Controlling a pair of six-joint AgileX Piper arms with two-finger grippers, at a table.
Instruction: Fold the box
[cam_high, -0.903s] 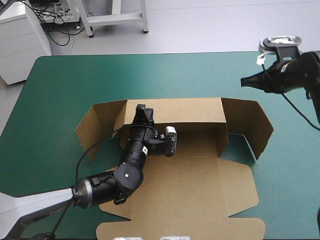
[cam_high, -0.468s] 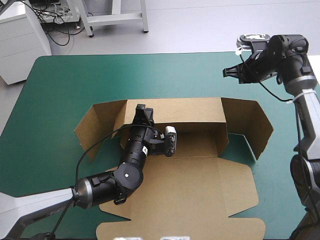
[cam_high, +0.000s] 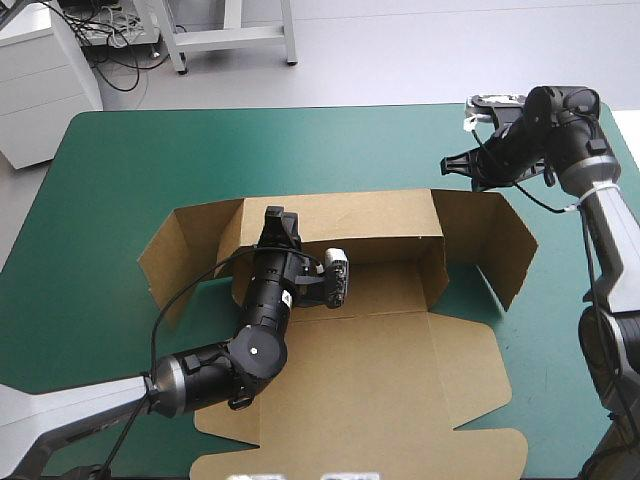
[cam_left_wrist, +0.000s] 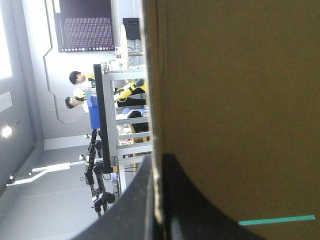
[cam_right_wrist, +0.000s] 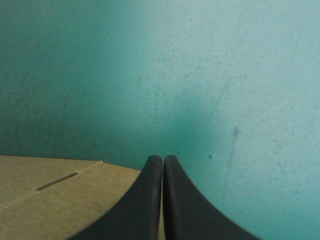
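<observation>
Clamping the box (cam_high: 380, 350) rear wall, left gripper (cam_high: 277, 216), long axis left-right, right gripper (cam_high: 447, 165) closed, empty

— What is the box (cam_high: 400, 370) made of?
— Plain brown board, matt and papery, with no print. In the centre of the high view its folds are simple scored creases. In the left wrist view the cut edge looks paler than the face.
— And the counter (cam_high: 120, 180)?
— Its teal-green cover (cam_right_wrist: 225, 75) is smooth and mostly matt. The right wrist view shows fine scratches and a few dark specks on it.
— The fingers?
— On the right gripper (cam_right_wrist: 163, 161) the fingers (cam_right_wrist: 147, 200) are black, smooth and dull, like plastic or rubber. The left gripper (cam_left_wrist: 159, 160) looks the same, slightly grainy.
— The left arm (cam_high: 255, 350)?
— A glossy black shell, and grey metal in the lower left of the high view.
</observation>
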